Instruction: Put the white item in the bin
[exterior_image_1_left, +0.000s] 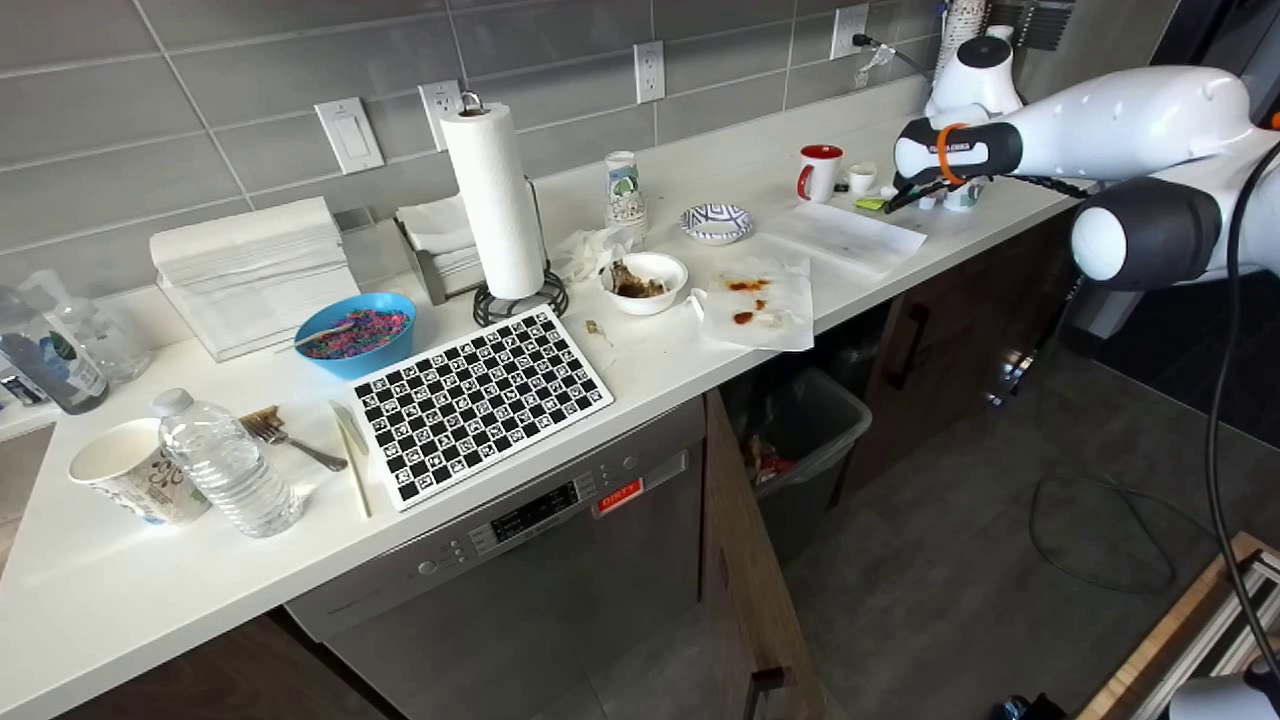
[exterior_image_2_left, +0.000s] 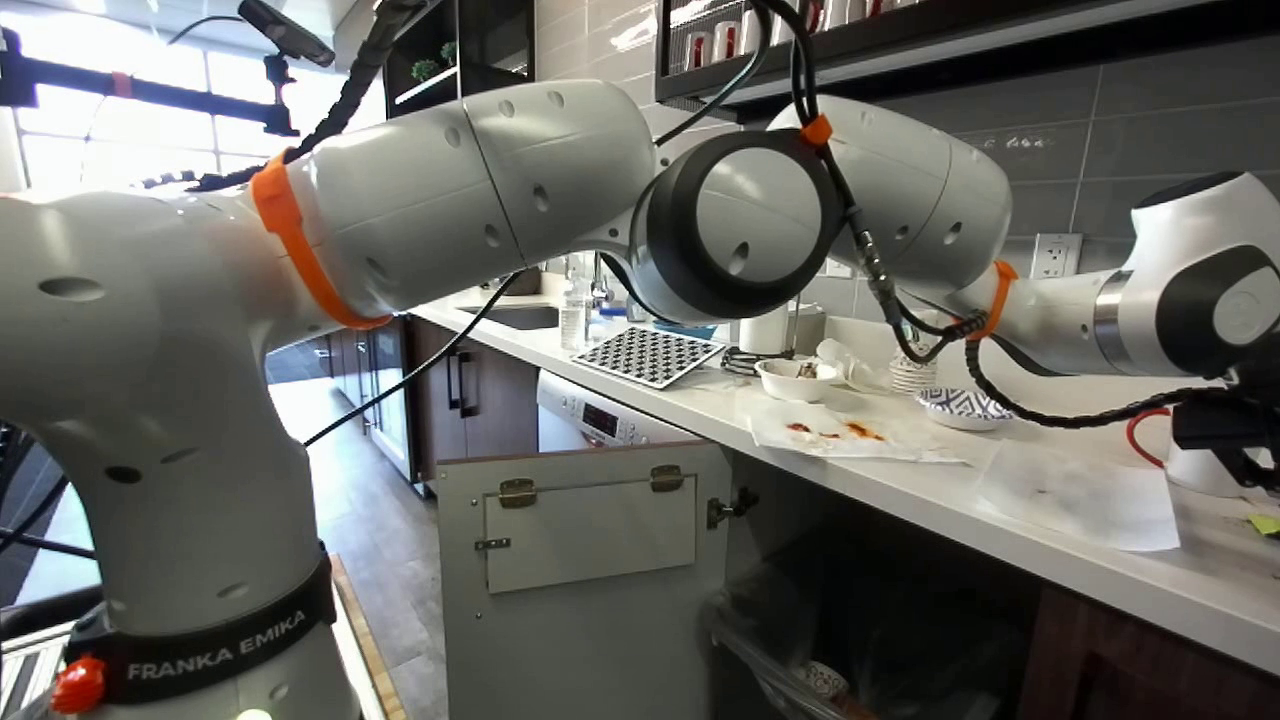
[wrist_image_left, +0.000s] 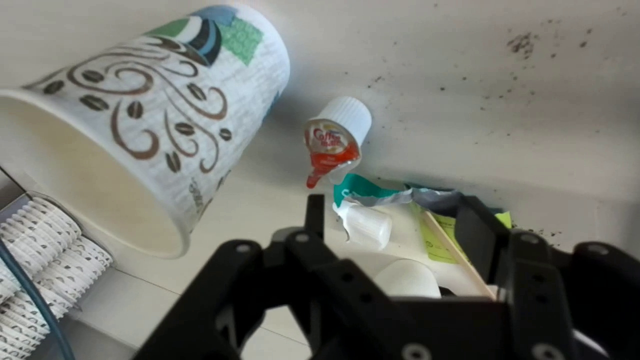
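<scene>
Specked white counter (wrist_image_left: 500, 130) — gripper (wrist_image_left: 392, 215) w/ jaws apart nr ribbed Coffee-mate tub (wrist_image_left: 350, 114) — dark lined bin (exterior_image_1_left: 812, 502) below

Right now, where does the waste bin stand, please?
In an exterior view, the bin stands below the counter, just right of the open cabinet door.

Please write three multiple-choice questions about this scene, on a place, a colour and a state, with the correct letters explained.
1. Where is the bin?
A. inside a bowl
B. lower than the counter
C. on the wall

2. What colour is the mug handle?
A. red
B. green
C. blue

3. How is the gripper?
A. fully shut
B. shut on a bottle
C. open

1 B: it sits below the counter's edge in both exterior views.
2 A: it is red in both exterior views.
3 C: a gap shows between the fingers in the wrist view.
</scene>
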